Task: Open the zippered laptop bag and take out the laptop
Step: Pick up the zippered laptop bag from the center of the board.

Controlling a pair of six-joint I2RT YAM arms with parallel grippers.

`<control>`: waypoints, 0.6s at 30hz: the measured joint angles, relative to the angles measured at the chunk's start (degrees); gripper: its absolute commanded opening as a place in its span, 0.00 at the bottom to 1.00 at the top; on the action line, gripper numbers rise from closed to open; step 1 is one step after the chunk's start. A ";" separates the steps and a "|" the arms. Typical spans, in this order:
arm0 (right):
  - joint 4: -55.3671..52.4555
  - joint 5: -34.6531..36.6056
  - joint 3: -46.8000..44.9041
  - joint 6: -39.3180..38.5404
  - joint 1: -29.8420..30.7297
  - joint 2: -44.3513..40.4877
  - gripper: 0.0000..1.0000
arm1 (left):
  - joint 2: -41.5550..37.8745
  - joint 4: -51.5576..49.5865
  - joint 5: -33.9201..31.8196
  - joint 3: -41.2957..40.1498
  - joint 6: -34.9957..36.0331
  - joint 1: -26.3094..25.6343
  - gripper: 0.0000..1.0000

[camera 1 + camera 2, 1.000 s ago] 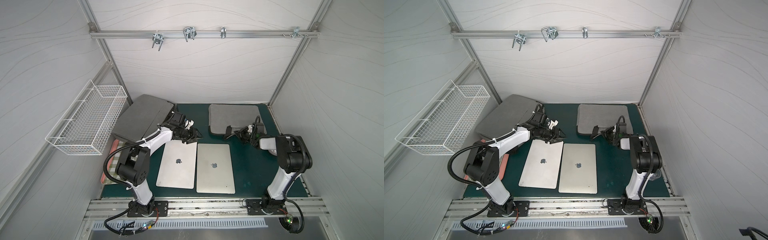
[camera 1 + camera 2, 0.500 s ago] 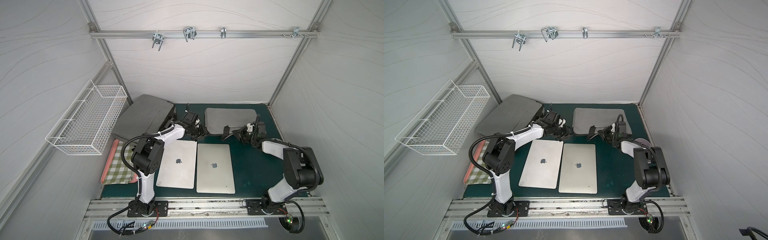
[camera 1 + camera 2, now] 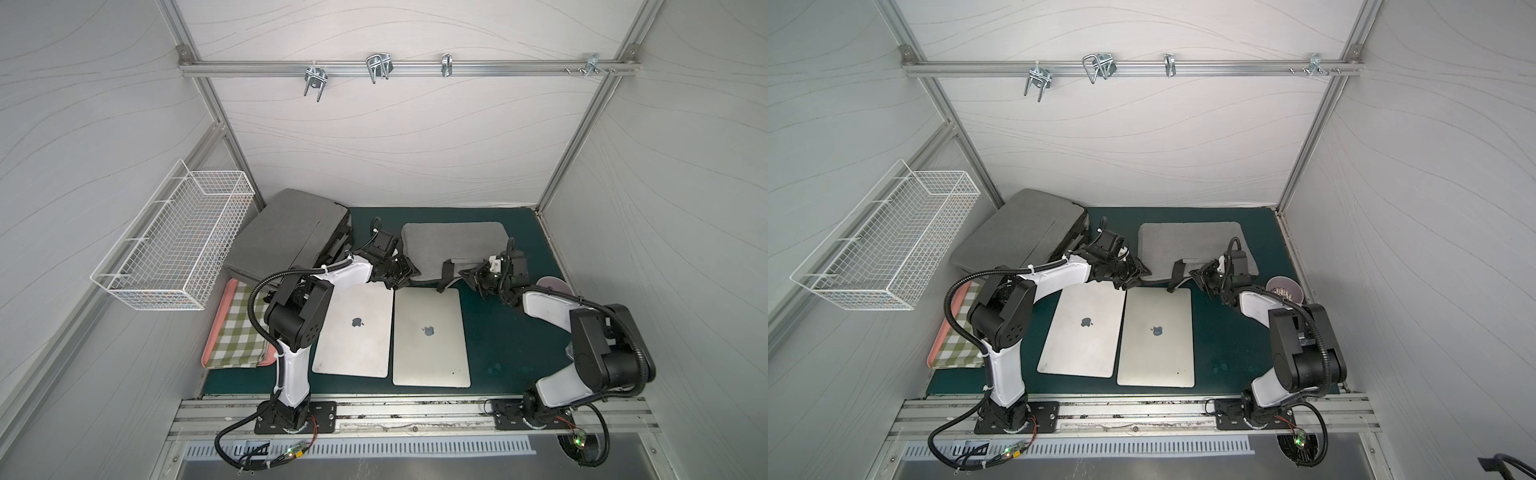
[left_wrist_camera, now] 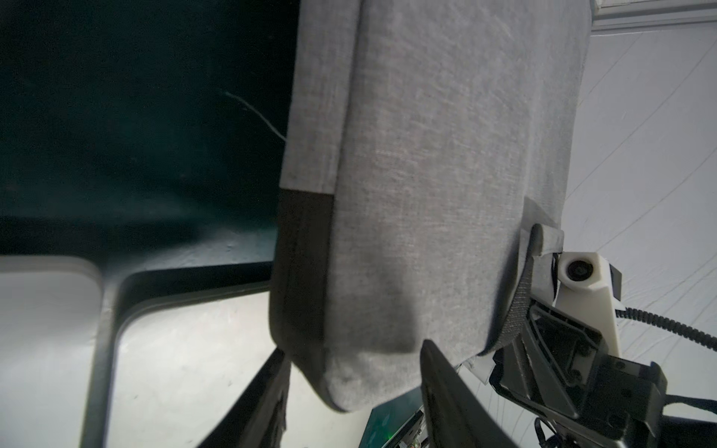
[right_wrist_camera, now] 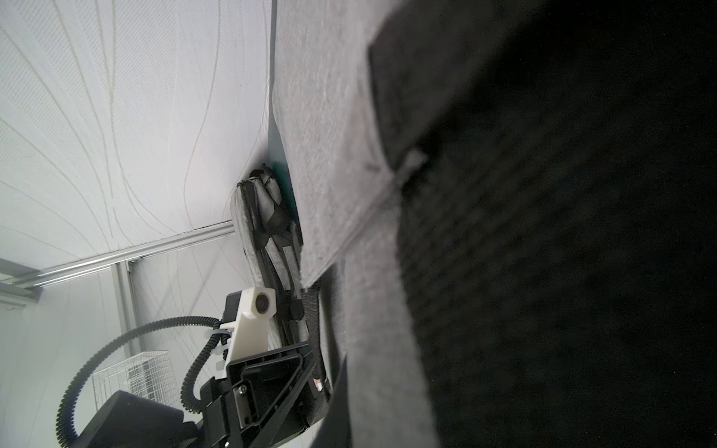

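The grey laptop bag (image 3: 453, 245) (image 3: 1192, 245) lies flat at the back of the green mat, and its inside is hidden. My left gripper (image 3: 409, 272) (image 3: 1142, 272) is at its front left corner. In the left wrist view that corner of the bag (image 4: 446, 174) pokes between the open fingers (image 4: 277, 372). My right gripper (image 3: 466, 276) (image 3: 1197, 276) is shut on the bag's front edge, beside a black strap (image 3: 445, 272). The right half of the right wrist view is filled by the bag's grey fabric (image 5: 333, 135) and dark strap, which hide the fingertips.
Two closed silver laptops (image 3: 355, 328) (image 3: 430, 336) lie side by side in front of the bag. A larger grey bag (image 3: 286, 237) leans at the back left, above a pink tray with a checked cloth (image 3: 237, 328). A wire basket (image 3: 174, 245) hangs on the left wall. A cup (image 3: 1285, 289) stands at the right edge.
My left gripper has moved a little right and down at the laptop bag's corner. The laptop bag has slid a little left with the right gripper, and the right elbow has moved outward.
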 measured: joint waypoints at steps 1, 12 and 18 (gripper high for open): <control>0.00 0.00 0.00 0.07 0.04 -0.04 0.00 | -0.04 0.39 -0.42 -0.57 -0.26 0.00 0.55; 0.07 1.14 -0.76 2.03 1.64 -1.49 0.00 | 0.59 1.16 -0.39 0.52 -2.47 0.11 0.21; 1.42 2.29 -3.58 2.29 2.78 -2.05 0.11 | 0.74 -1.49 0.00 2.51 -1.95 0.96 0.00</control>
